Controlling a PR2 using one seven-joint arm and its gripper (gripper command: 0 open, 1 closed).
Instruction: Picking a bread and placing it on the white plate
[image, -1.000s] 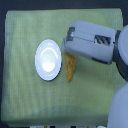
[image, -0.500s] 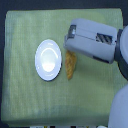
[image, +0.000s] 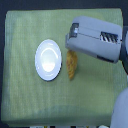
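Note:
The white plate (image: 48, 60) lies on the green cloth, left of centre in the exterior view. Just off its right rim hangs the bread (image: 71, 66), a golden-brown loaf held in my gripper lengthwise over the cloth, apart from the plate. My gripper (image: 71, 43) hangs over the loaf's upper end at the tip of the bulky grey arm, which comes in from the exterior view's right. That arm covers the top of the loaf. The fingers are blurred and seen from above, so their spacing does not show.
The green cloth (image: 30, 100) covers most of the table, with dark edges at the top and left. The grey arm body (image: 100, 42) fills the upper right, and more of the robot (image: 120, 107) stands at the right edge.
The arm has shifted only slightly over the bread's upper end. The bread has moved slightly with the gripper, and the plate lies where it was.

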